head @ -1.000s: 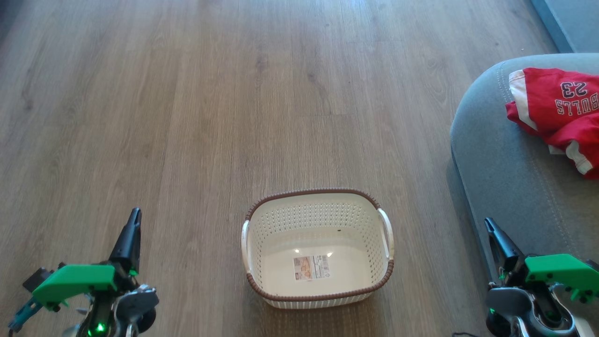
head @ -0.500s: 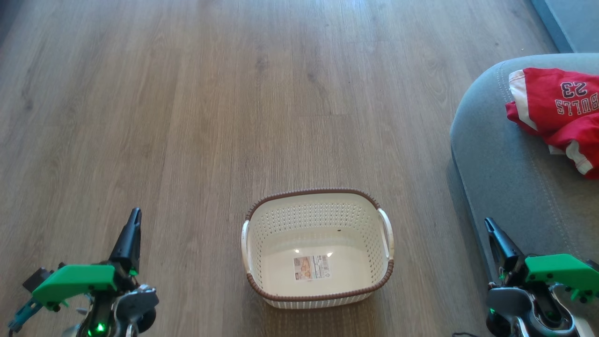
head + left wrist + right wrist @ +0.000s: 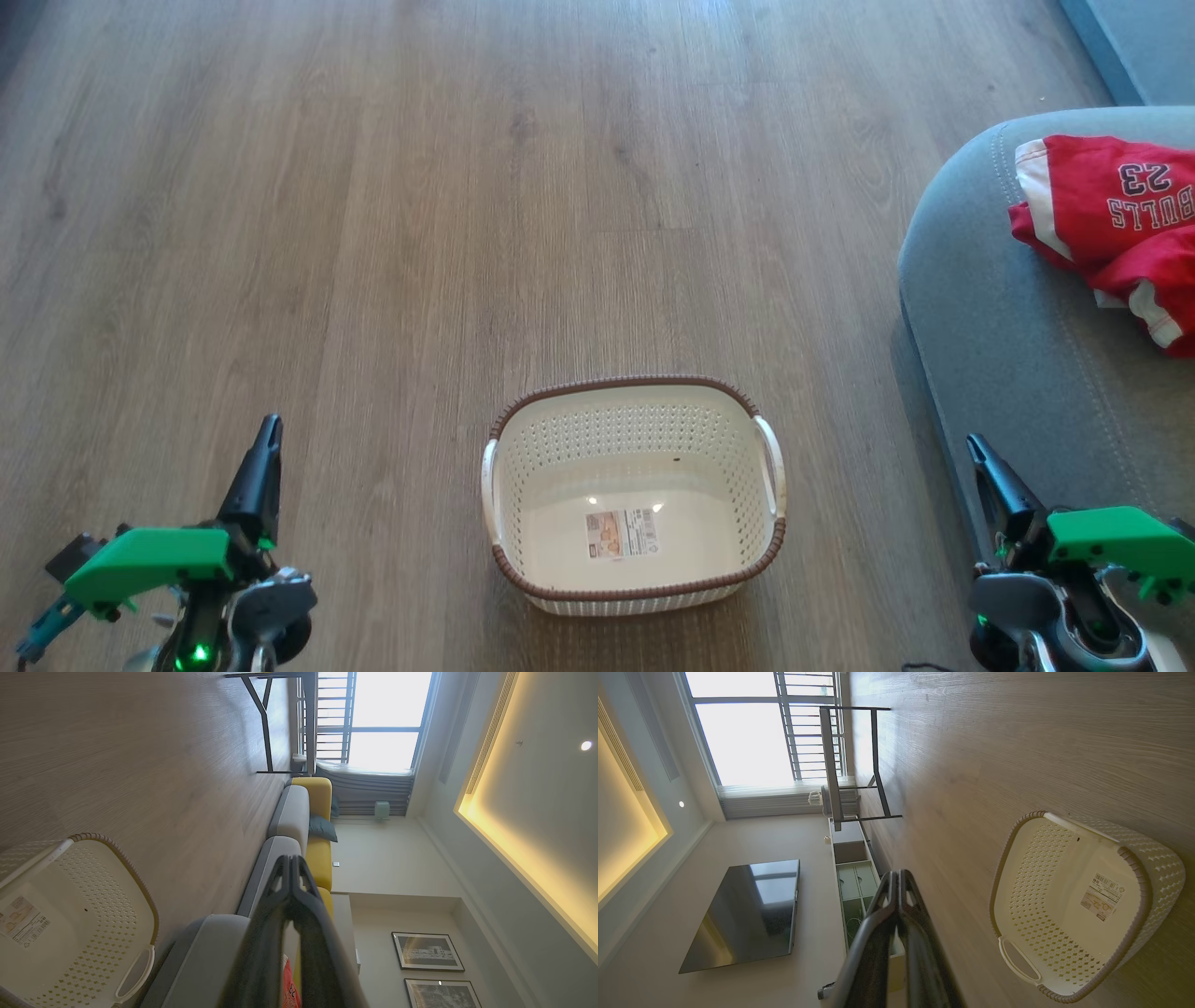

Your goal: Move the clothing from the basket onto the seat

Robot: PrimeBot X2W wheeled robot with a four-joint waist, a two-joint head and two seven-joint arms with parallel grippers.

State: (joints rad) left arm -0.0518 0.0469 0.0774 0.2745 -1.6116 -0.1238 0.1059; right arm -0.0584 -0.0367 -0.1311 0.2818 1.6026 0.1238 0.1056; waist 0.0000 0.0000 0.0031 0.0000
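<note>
The head view is taken from above and aimed forward and down at the wooden floor (image 3: 467, 187). In it the basket (image 3: 625, 439) is framed near and central, the seat (image 3: 1008, 355) is cut by the right edge, and the left end effector (image 3: 268, 431) and right end effector (image 3: 974, 446) are caught in the near corners. Both wrist views are taken low, along each end effector's fingers, and are rolled sideways, so the floor is seen standing upright. Both are faced toward the far window (image 3: 383, 718). The basket and floor are shared by all three views; the window and a dark-framed table (image 3: 831, 765) are shared by the wrist views.
</note>
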